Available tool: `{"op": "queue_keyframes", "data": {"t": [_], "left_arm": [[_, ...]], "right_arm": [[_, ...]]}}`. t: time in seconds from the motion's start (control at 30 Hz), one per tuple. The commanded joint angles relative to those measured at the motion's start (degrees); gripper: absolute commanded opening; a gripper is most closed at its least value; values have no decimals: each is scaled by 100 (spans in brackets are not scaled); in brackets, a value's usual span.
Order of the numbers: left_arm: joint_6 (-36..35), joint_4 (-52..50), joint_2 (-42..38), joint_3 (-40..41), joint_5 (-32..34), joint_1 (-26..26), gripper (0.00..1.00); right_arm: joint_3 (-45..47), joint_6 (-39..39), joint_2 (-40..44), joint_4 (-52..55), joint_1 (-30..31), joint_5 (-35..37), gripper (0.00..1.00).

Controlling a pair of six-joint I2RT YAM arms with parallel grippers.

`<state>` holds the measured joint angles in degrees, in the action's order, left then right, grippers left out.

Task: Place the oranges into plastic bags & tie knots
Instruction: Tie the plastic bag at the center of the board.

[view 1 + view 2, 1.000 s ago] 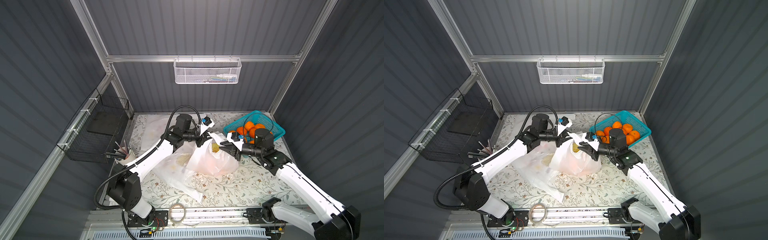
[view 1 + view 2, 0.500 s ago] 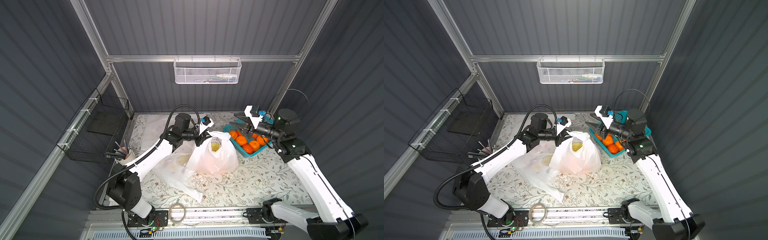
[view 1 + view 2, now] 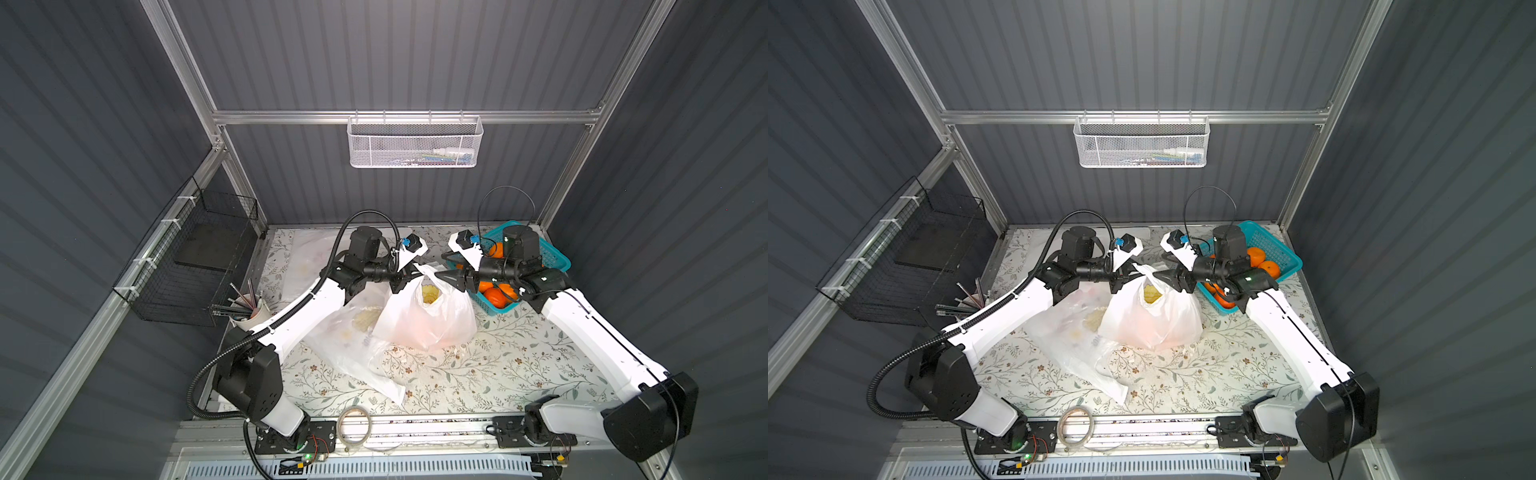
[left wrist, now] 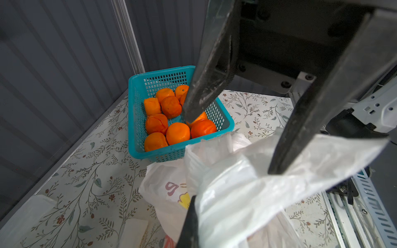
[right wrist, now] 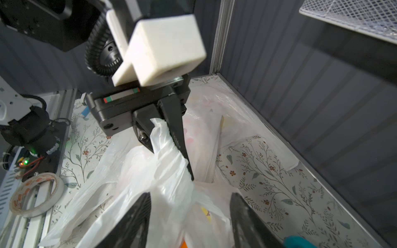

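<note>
A white printed plastic bag [image 3: 424,320] [image 3: 1150,324] stands in mid-table with its mouth up. My left gripper [image 3: 409,276] [image 3: 1125,276] [image 5: 171,139] is shut on the bag's twisted handle strip; in its own wrist view that plastic [image 4: 247,193] hides most of its jaws. My right gripper [image 3: 446,274] [image 3: 1165,276] [image 5: 190,195] is open, its fingers either side of the bag's other rim. A sliver of orange [image 5: 184,244] shows inside the bag. Several oranges [image 4: 171,120] [image 3: 494,295] [image 3: 1258,257] lie in the teal basket [image 4: 137,107] [image 3: 552,257]. No knots show.
A second plastic bag [image 3: 353,345] [image 3: 1075,336] lies flat in front of the left arm, with more plastic [image 3: 307,257] at the back left. A pencil cup [image 3: 249,307] and black wire basket [image 3: 199,257] stand left. A tape roll [image 3: 354,424] lies on the front rail.
My right gripper swung from the bag's mouth up over the basket, then back to the bag's rim, with its jaws spreading wider. The left gripper kept its hold and place.
</note>
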<state>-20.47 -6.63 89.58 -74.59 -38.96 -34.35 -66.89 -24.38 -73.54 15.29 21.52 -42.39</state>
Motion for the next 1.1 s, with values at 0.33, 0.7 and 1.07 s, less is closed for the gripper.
{"op": "queue_keyframes", "data": {"t": [0.33,0.7,1.07], "left_arm": [[-116,-224,-285,-31,-190,17,0],[45,-267,-416,-9,27,11,0],[408,-440,-557,-100,290,-50,0]], "right_arm": [[14,-185,-475,220,367,652,66],[111,-75,-519,256,423,529,39],[46,-40,-502,171,524,1633,0]]}}
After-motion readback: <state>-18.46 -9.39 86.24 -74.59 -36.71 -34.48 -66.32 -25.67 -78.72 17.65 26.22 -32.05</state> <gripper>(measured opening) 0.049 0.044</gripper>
